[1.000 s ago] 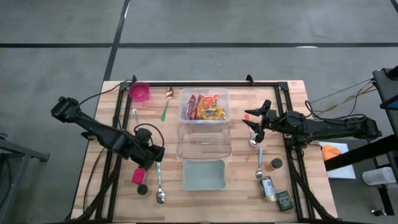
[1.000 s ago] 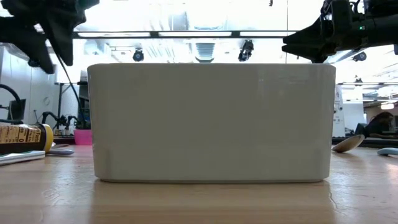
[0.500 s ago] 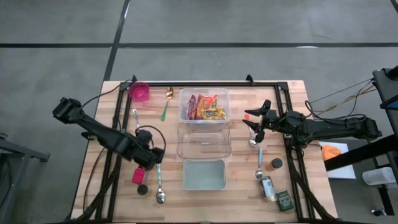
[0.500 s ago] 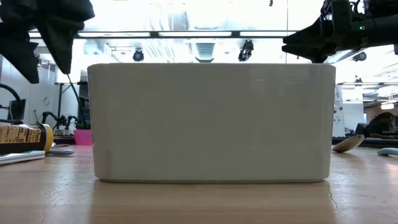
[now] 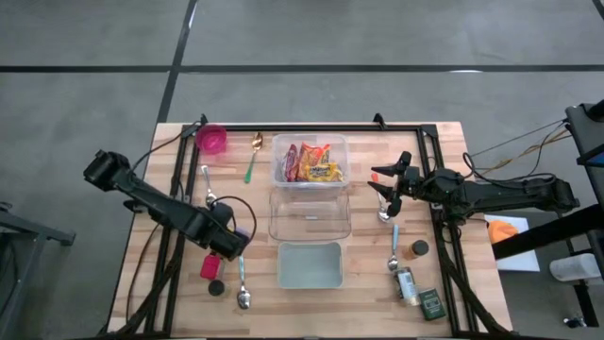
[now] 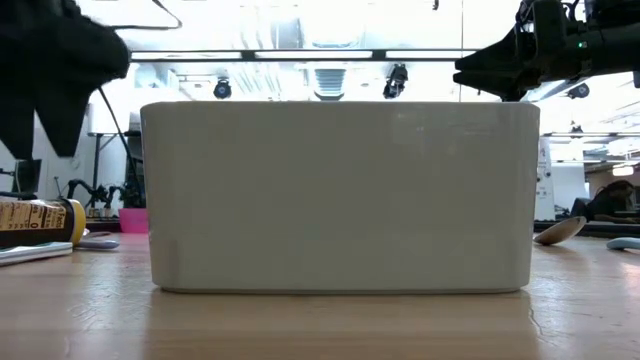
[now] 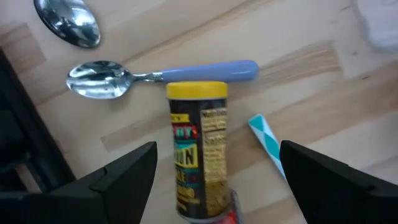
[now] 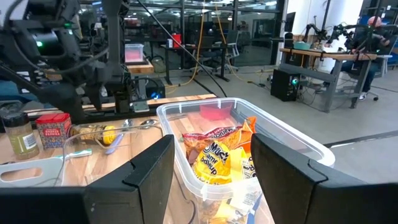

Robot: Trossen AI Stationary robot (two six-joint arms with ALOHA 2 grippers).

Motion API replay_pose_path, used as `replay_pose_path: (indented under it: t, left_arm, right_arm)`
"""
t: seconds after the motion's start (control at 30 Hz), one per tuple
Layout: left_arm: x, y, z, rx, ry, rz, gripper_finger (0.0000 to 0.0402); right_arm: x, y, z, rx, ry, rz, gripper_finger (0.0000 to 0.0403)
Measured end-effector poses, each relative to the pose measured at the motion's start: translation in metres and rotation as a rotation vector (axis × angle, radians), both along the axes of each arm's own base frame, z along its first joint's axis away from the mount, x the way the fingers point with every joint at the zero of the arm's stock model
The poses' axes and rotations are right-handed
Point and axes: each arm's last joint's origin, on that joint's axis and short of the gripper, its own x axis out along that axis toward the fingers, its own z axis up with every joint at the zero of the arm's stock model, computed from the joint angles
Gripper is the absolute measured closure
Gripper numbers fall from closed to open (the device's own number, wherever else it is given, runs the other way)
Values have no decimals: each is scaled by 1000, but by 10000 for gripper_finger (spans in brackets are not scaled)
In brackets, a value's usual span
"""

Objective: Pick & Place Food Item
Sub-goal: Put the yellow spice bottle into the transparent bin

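Note:
A spice jar (image 7: 198, 149) with a yellow cap lies on its side on the wooden table (image 5: 142, 274); the low view shows the jar (image 6: 40, 222) at the left. My left gripper (image 5: 228, 244) hangs above it, pointing down, open, with one finger (image 7: 118, 180) on either side and clear of it. My right gripper (image 5: 385, 189) waits open and level at the right. It faces the far clear container (image 5: 310, 161), which holds snack packets (image 8: 217, 158).
Beside the jar lie a blue-handled spoon (image 7: 161, 74), a second spoon (image 7: 68, 22) and a striped handle (image 7: 264, 134). A red box (image 5: 209, 267) and a dark-capped jar (image 5: 216, 287) stand close by. An empty clear container (image 5: 310, 215) and a pale tray (image 5: 310, 264) fill the middle.
My left gripper has sunk toward the lying jar and shifted a little toward the table's near edge, rolling slightly as it went. The jar and the spoons have stayed in place.

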Motion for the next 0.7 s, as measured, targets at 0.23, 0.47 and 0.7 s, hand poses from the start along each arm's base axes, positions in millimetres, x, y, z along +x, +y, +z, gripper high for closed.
replay_pose_path:
  t: [0.23,0.47,0.7]
  left_arm:
    - [0,8,-22,-5,-4,-51,59]
    - [-4,14,-38,-31,18,-52,59]
    - [-8,17,-57,-52,-10,-46,59]
  right_arm:
    - [0,0,0,0,0,0,192]
    - [0,0,0,0,0,0,192]
    - [0,0,0,0,0,0,192]
